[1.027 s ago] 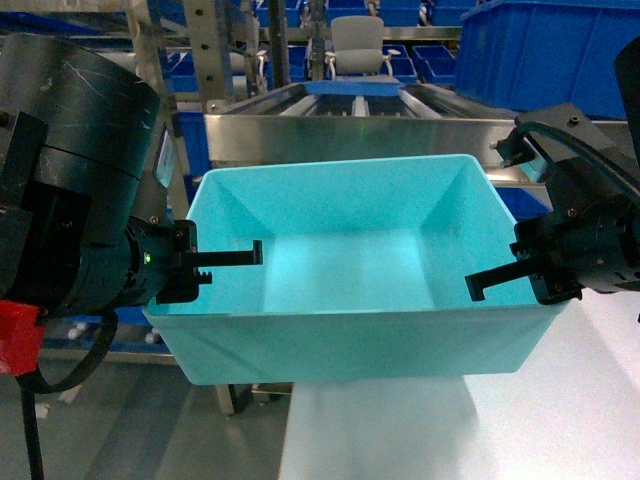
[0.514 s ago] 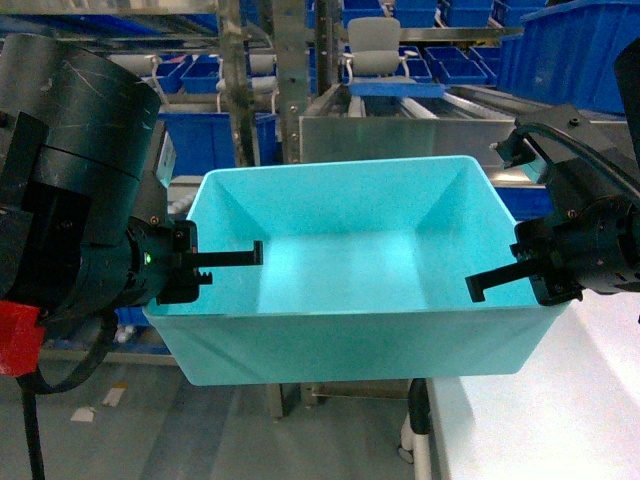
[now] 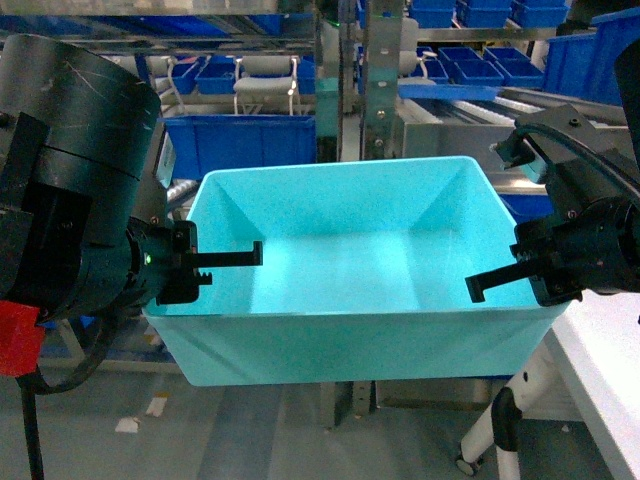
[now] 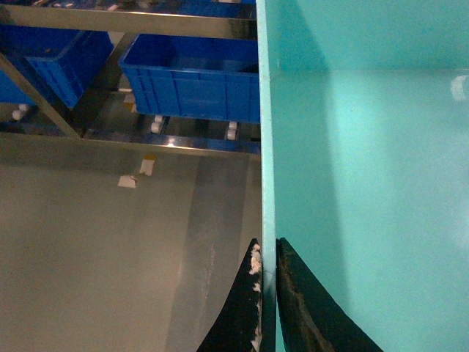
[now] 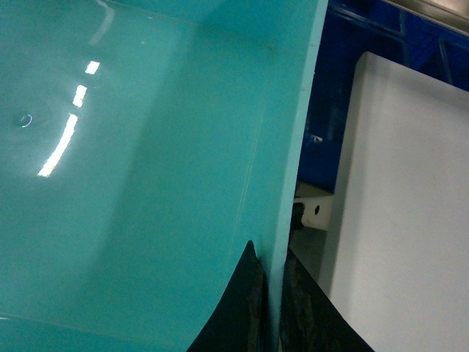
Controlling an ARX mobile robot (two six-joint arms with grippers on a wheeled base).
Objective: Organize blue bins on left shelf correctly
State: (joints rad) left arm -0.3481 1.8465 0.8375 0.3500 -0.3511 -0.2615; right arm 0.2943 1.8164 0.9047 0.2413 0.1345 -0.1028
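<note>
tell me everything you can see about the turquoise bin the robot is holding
The turquoise bin is a light, glossy rectangular plastic tub with smooth tapered walls and a thin rim. It is empty, upright and level, carried in the air over the floor. The left gripper pinches its left wall and the right gripper its right wall, one finger inside and one outside each rim. Nothing else touches it.

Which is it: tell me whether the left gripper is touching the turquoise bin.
Touching. The left wrist view shows the left gripper pinching the turquoise bin wall.
</note>
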